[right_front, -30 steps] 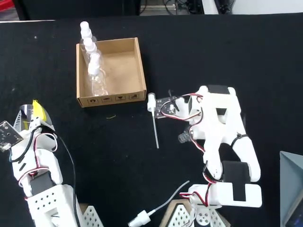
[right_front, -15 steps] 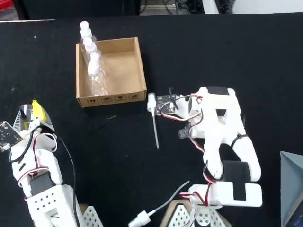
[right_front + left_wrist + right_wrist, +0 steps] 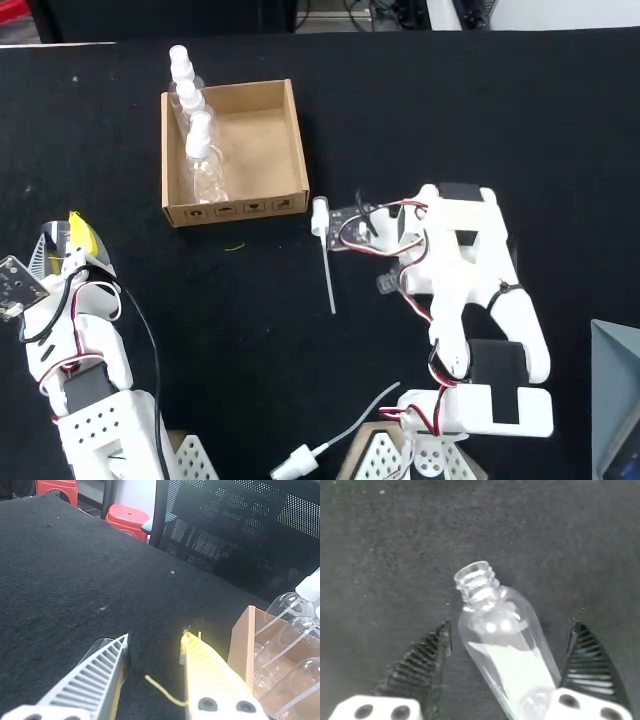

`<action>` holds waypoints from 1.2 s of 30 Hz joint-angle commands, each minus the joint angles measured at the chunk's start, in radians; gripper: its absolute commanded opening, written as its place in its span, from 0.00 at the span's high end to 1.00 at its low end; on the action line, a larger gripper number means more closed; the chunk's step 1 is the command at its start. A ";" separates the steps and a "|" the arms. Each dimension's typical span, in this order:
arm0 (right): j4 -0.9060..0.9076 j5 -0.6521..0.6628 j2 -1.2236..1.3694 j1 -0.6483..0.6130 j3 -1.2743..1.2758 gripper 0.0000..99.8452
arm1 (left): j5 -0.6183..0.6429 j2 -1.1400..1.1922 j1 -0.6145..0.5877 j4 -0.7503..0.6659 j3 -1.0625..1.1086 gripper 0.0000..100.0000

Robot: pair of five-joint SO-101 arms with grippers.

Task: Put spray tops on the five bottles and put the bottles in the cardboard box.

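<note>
Right wrist view: right gripper (image 3: 511,628) spread open astride uncapped bottle (image 3: 506,647).
Loose spray top (image 3: 320,218) lies close by; left gripper (image 3: 154,640), also parted, near cardboard box (image 3: 236,209).

A black, faintly speckled table (image 3: 520,120) carries a plain brown cardboard box (image 3: 298,140) with clear plastic bottles (image 3: 205,175) and their white spray tops (image 3: 200,123). The left gripper (image 3: 154,642) has one yellow and one pale grey ribbed jaw. The right gripper (image 3: 511,626) has black ribbed jaws.
</note>
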 commanded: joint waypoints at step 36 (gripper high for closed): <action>-0.069 -0.034 0.099 0.011 -0.031 0.90 | -0.003 -0.008 0.013 -0.018 0.022 0.85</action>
